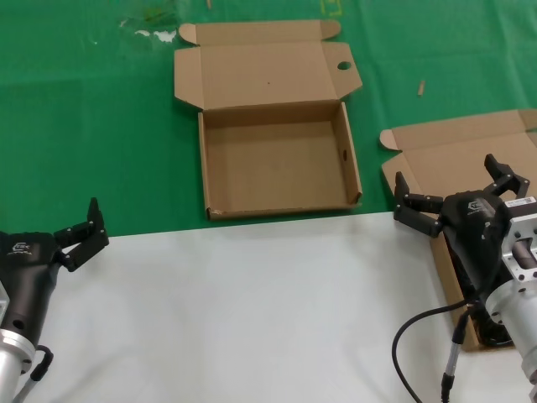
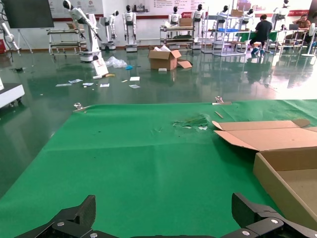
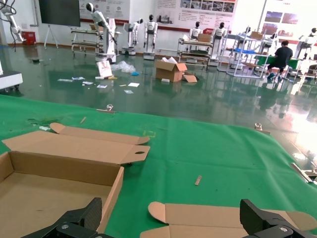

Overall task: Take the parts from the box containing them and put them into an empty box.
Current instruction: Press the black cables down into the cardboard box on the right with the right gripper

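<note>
Left tool and right tool both spread open, apparently idle.

I see the empty box lying open on the green cloth, its lid folded back on the far side with a round hole through the right corner tab. My right gripper hovers with fingers spread wide over the box containing them at the right edge (its inside is mostly hidden by the arm). My left gripper hovers at the left, fingers apart, at the near edge of the cloth where the white surface begins.
</note>
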